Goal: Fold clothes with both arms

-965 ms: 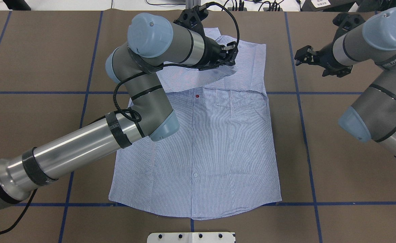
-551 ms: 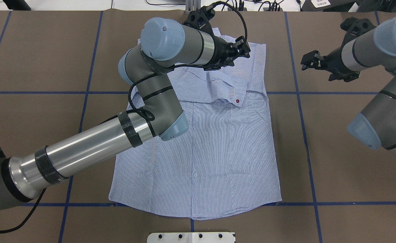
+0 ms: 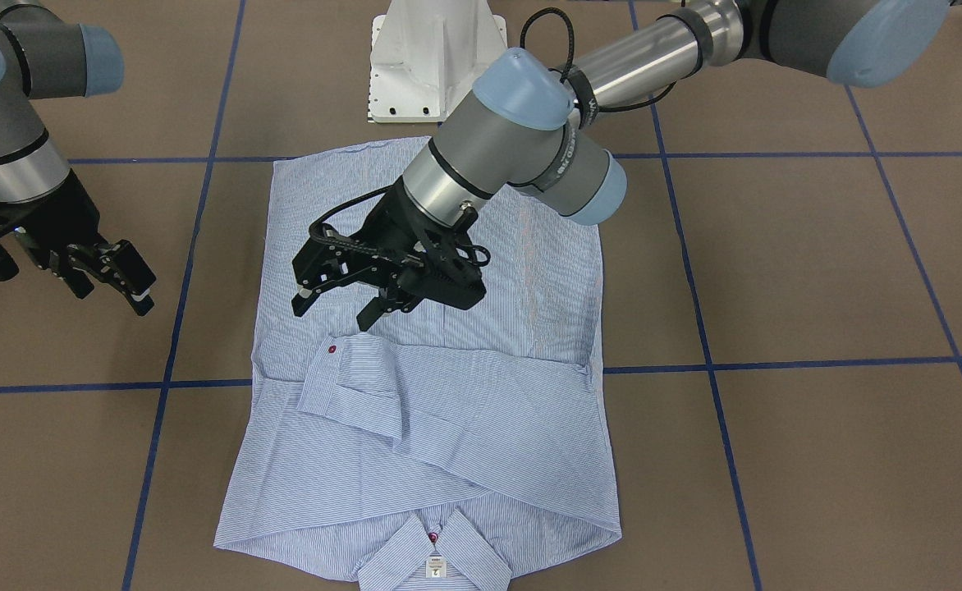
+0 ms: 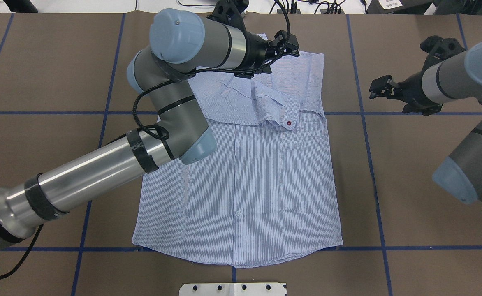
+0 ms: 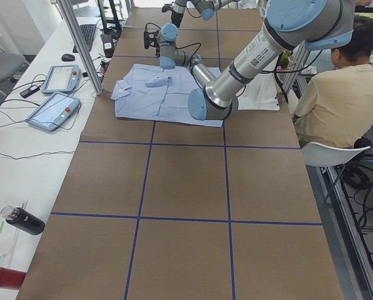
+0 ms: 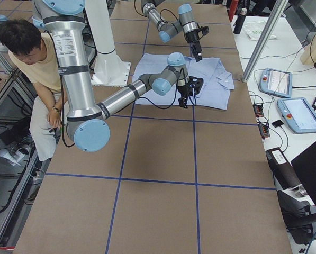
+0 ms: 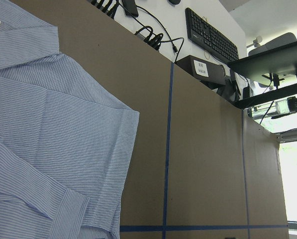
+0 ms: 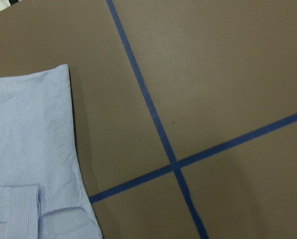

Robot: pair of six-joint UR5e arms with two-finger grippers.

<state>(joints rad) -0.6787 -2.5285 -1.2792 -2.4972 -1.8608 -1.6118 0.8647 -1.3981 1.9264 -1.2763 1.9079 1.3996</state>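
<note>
The left gripper (image 4: 288,44) hovers over the far end of the pinstriped shirt (image 4: 265,185), jaws spread wide and empty. The shirt lies flat on the brown counter (image 4: 39,74), front up, a sleeve folded across its chest, red-buttoned cuff (image 4: 284,118) on top. Beside it, off the cloth, the right gripper (image 4: 375,89) hangs, jaws parted, holding nothing.

brown table (image 4: 409,172) with blue tape lines (image 4: 372,164), shirt (image 4: 265,185) lying flat

the left claw (image 3: 333,313) has let the sleeve (image 3: 382,392) drop onto the shirt (image 3: 522,271) and pulled back, open.
</note>
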